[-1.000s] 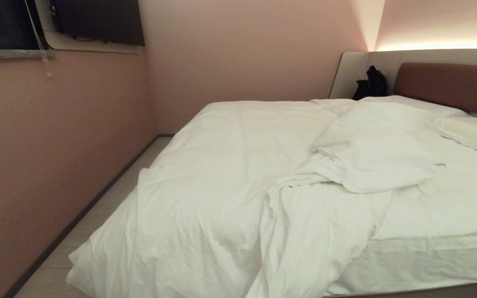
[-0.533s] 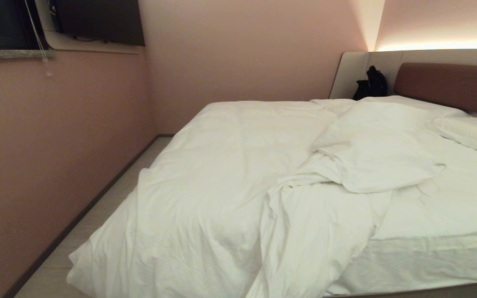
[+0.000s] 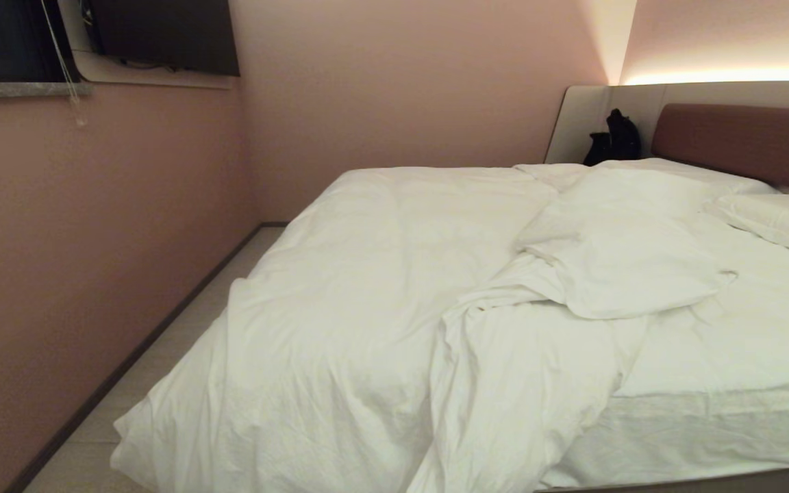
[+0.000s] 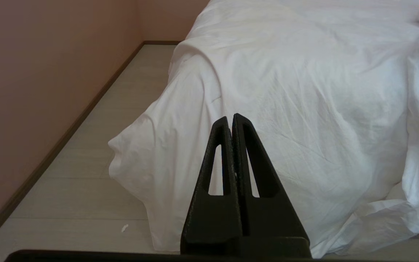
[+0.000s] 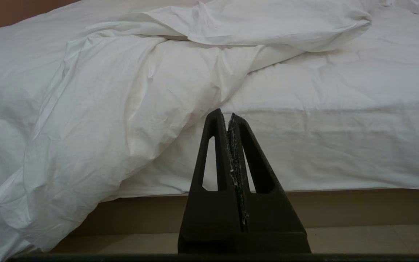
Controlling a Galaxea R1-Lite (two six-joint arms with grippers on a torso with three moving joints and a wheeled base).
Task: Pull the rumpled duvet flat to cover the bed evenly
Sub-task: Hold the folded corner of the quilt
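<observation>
Both the left claw (image 4: 232, 118) and right claw (image 5: 227, 115) are held clenched and empty short of the bed (image 5: 267, 207), nothing is yet grasped, and the duvet (image 3: 340, 329) bunched ahead of them is judged to need gripping first.

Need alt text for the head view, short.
A rumpled white duvet lies bunched over the left of a bed, spilling off its near corner, leaving bare sheet on the right. Pillows rest by a reddish headboard.

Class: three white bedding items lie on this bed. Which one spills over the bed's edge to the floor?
The duvet: thick and rumpled, it hangs to the floor, unlike the sheet or pillow.
</observation>
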